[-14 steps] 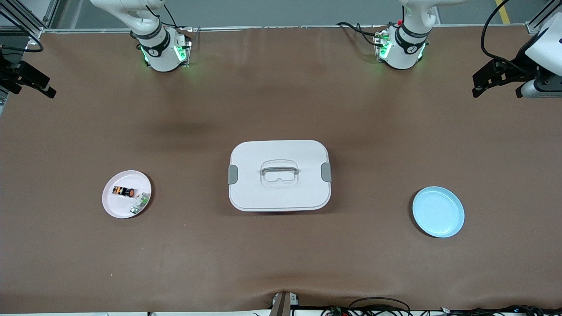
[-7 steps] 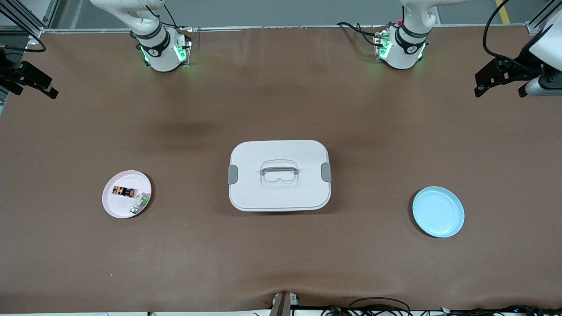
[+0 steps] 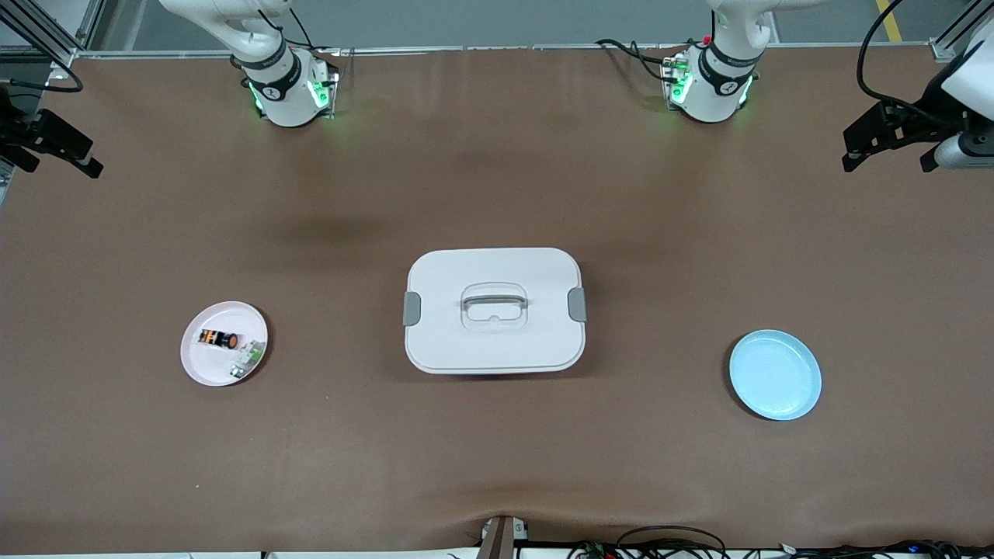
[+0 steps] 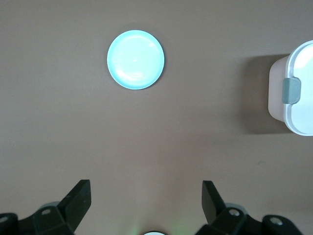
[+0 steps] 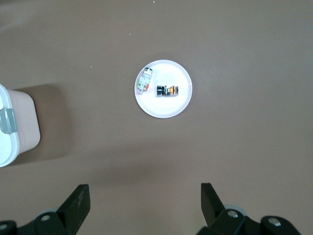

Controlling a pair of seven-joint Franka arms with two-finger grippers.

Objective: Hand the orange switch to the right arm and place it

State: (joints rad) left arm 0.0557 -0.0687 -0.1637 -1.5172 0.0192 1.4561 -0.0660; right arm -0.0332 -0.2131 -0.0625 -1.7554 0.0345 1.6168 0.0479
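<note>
The orange switch (image 3: 218,338) lies on its side in a pink plate (image 3: 203,365) at the lower left of the front view, its long axis level across the frame and the orange cap toward the white box (image 3: 494,341). The left hand (image 3: 893,140), upper right, and the right hand (image 3: 48,144), upper left, both hang released and empty above the desk (image 3: 497,466).

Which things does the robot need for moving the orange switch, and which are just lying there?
Needed:
orange switch, lying on the pink plate
left gripper, open, high at its table end
right gripper, open, high at its end

Just lying there:
green-and-white part
white lidded box
blue plate, perhaps
</note>
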